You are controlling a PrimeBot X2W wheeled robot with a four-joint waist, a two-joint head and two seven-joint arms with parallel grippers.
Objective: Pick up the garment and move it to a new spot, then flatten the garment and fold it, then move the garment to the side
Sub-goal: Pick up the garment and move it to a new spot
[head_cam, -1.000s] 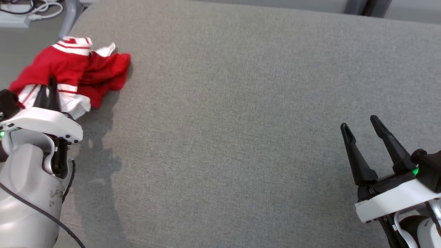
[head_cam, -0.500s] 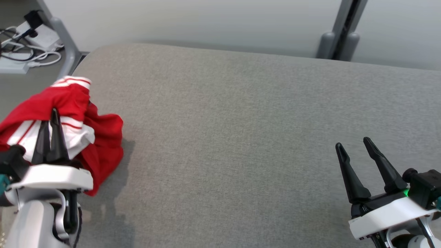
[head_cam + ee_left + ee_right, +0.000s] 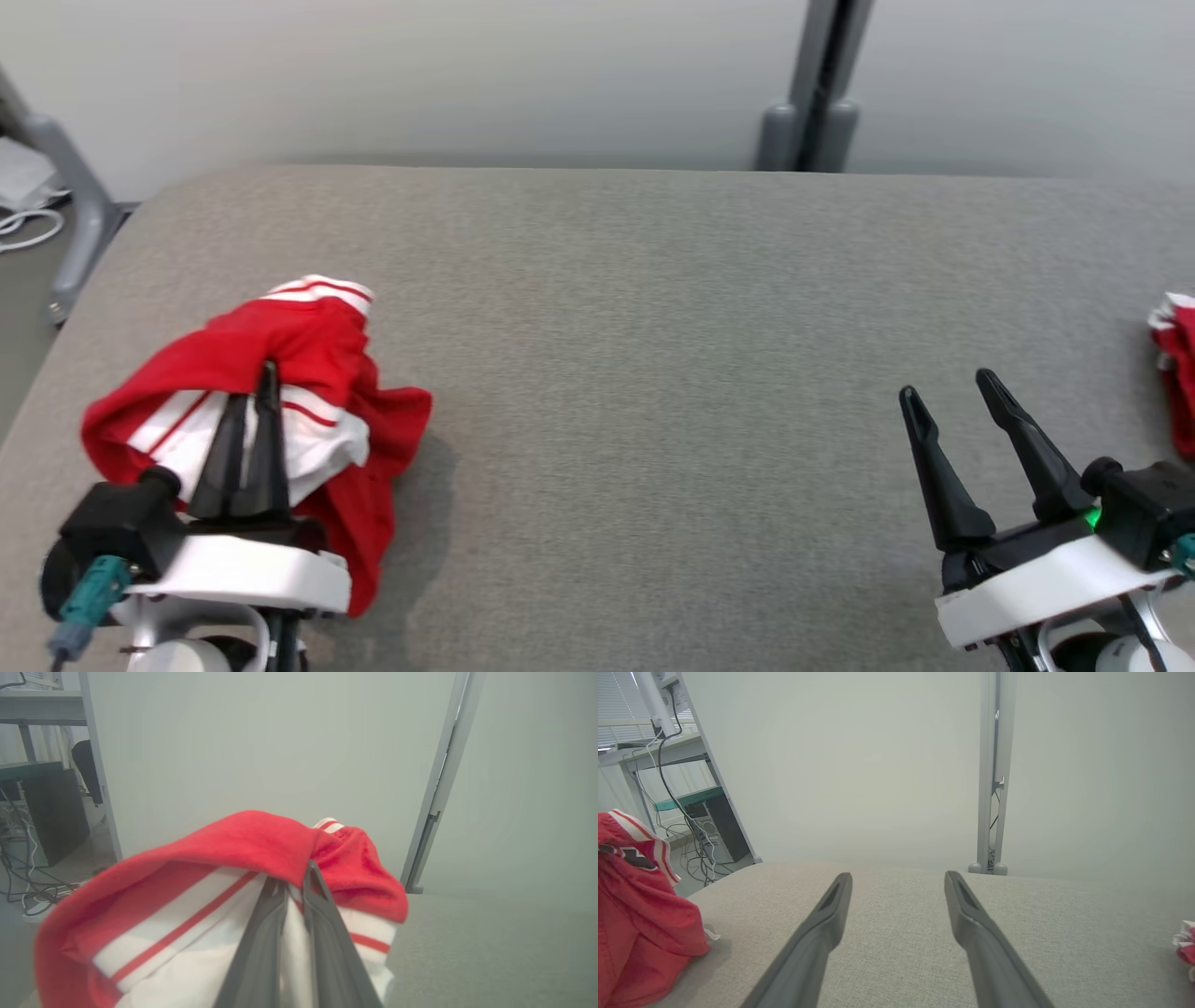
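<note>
The garment (image 3: pixel 308 345) is red with white striped panels, bunched and draped over my left gripper (image 3: pixel 267 373) at the left of the grey table. That gripper is shut on a fold of the cloth, and in the left wrist view the garment (image 3: pixel 243 844) hangs over both fingers (image 3: pixel 261 933). Its lower edge hangs down toward the table; I cannot tell whether it touches. The garment (image 3: pixel 640 924) also shows at the left of the right wrist view. My right gripper (image 3: pixel 945 388) stands open above the table's right part, nothing between its fingers (image 3: pixel 826 919).
The grey fabric-covered table (image 3: pixel 653 373) runs across the view. Another red and white cloth (image 3: pixel 1176 359) lies at its right edge. A grey post (image 3: pixel 810 93) stands behind the table against a pale wall. A metal leg and cables (image 3: pixel 37 205) are at the far left.
The head camera has tilted up and swung, shifting the whole picture. My left gripper has lifted the garment off the table and carried it inward to the right. The right gripper stays open.
</note>
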